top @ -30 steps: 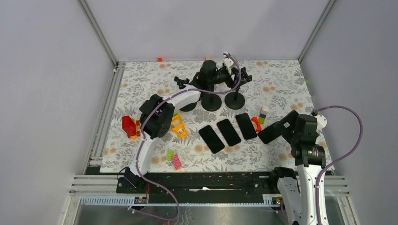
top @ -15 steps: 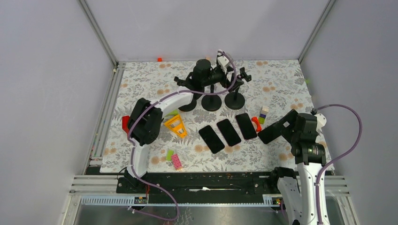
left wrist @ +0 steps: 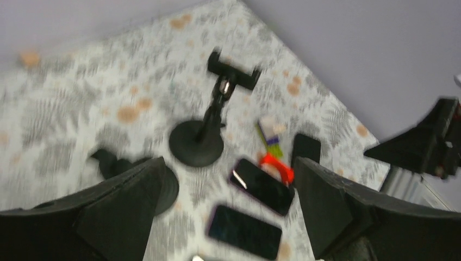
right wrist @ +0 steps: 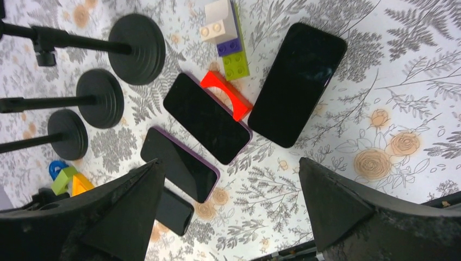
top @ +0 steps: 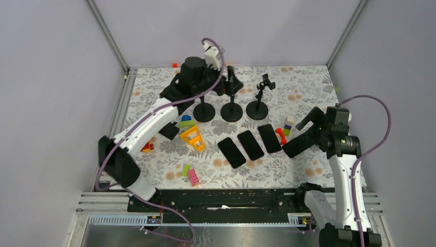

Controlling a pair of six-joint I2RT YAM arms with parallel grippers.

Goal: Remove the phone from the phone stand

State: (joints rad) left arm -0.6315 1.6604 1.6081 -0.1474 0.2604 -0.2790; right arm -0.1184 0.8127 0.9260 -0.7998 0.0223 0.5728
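Three black phones (top: pixel 250 145) flat on mat (top: pixel 308 92), side by side; screens dark

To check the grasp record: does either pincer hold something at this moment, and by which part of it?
Nothing is held. The left pincer and the right pincer both stand open, and the gap of each is empty.

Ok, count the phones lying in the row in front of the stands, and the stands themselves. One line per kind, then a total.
Phones: 4
Phone stands: 3
Total: 7
One dark shape further left is too unclear to count.
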